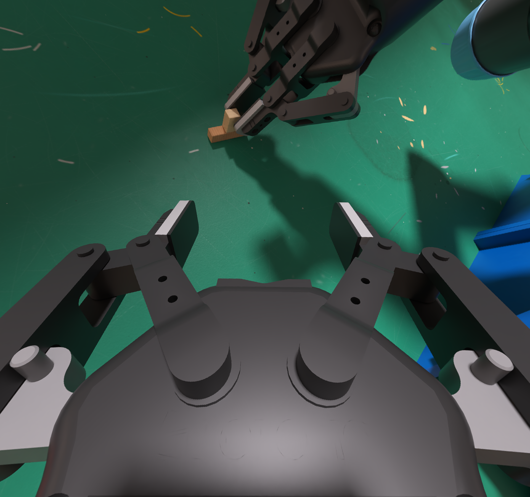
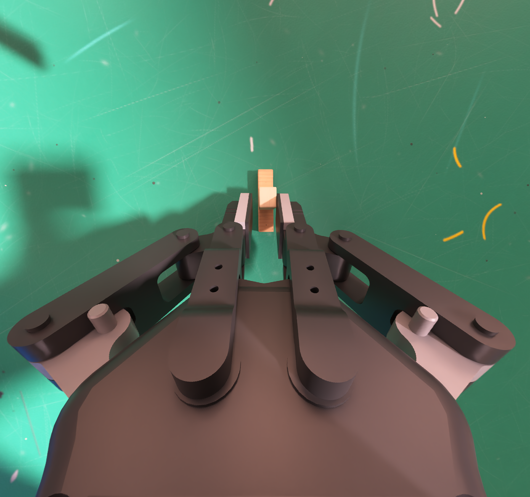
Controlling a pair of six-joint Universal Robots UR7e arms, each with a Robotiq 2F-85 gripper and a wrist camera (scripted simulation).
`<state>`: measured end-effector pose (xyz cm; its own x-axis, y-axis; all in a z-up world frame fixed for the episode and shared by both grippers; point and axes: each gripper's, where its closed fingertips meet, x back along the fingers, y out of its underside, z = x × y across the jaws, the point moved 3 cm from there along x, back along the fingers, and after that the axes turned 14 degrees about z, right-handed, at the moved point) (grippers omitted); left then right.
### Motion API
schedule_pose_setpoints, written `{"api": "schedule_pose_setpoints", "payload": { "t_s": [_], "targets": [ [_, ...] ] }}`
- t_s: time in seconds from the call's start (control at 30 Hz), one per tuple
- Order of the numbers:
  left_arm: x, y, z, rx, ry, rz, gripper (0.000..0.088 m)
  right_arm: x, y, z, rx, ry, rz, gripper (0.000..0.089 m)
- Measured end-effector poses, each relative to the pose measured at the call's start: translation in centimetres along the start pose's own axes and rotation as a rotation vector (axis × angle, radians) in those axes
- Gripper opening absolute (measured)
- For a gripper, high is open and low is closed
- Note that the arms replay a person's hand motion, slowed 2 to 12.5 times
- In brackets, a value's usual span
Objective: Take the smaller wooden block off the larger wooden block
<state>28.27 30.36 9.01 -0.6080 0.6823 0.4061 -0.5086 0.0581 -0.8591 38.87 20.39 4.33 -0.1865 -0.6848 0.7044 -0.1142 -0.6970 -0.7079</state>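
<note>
The smaller wooden block [image 2: 267, 197], pale and cube-like, stands on the larger, flat, orange-brown wooden block [image 2: 265, 177] on the green mat. My right gripper [image 2: 264, 206] straddles the smaller block with its jaws narrowed. The right finger lies against the block and a slim gap shows at the left finger, so it is not clamped. In the left wrist view the same pair shows far ahead: smaller block [image 1: 231, 117], larger block [image 1: 217, 134], right gripper [image 1: 239, 118] around them. My left gripper [image 1: 265, 219] is wide open and empty, well short of the blocks.
A blue object [image 1: 504, 253] stands at the right edge of the left wrist view. The right arm's body [image 1: 358, 18] reaches in from the top right. The green mat [image 1: 100, 138] bears scratches and small flecks.
</note>
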Motion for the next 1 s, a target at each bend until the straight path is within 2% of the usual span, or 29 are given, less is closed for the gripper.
{"api": "schedule_pose_setpoints", "payload": {
  "t_s": [0.1, 0.57, 1.0],
  "targets": [
    [-0.1, 0.3, 0.1, 0.003, 0.001, -0.016, 0.0796, -0.2, -0.1, -0.2, -0.008, -0.007, -0.002, 0.0179],
    [-0.6, 0.9, 0.1, 0.017, 0.001, -0.037, 0.0797, -0.9, 0.0, 0.2, 0.038, 0.023, -0.065, 0.0198],
    [-0.5, 0.8, 0.2, 0.017, -0.004, -0.026, 0.0808, -1.3, -0.4, -0.1, 0.064, 0.007, -0.095, 0.0145]
  ]
}}
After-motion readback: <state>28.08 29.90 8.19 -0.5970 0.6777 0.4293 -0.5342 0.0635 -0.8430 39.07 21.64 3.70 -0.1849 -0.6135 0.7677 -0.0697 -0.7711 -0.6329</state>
